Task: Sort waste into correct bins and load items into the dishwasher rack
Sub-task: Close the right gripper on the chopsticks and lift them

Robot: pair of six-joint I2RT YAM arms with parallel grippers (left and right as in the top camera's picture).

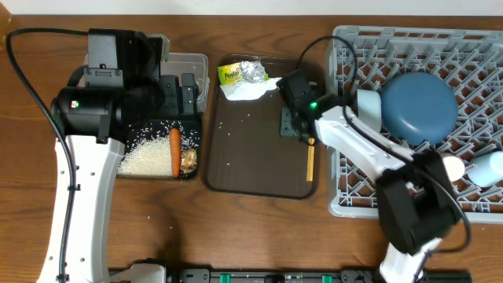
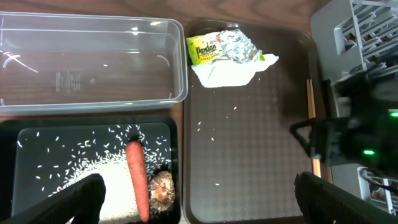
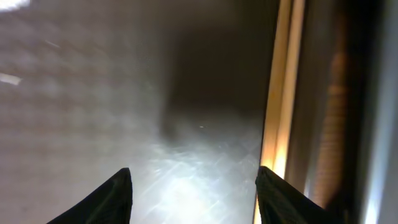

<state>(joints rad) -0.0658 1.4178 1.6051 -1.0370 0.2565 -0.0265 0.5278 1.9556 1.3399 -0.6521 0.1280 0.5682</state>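
1. Two thin wooden chopsticks [image 1: 310,163] lie side by side along the right edge of the dark brown tray [image 1: 251,157], just beside the wall of the grey dishwasher rack [image 1: 339,200]. That's the piece to watch.
2. Right claw [image 3: 194,183] is low over that tray with its fingers spread apart and nothing between them.
3. Here's the key relation. In the right wrist view the chopsticks [image 3: 283,93] run top to bottom down the right side of the frame. They pass just outside the right-hand fingertip [image 3: 267,186], not through the gap.
4. Long axis: from overhead they run up and down the frame, parallel to the tray's edge and the rack's wall. The claw's fingers are set across that line, which suits a pinch.
5. My read is that the claw wants a sideways shift toward the rack to straddle them. The tray's lip looks tight there and could crowd the outer finger.
6. Left claw [image 2: 199,202] hangs wide open and empty, between the black tray [image 2: 9,149] and the brown one. It is well apart from the sticks, so the right arm is plainly nearer.
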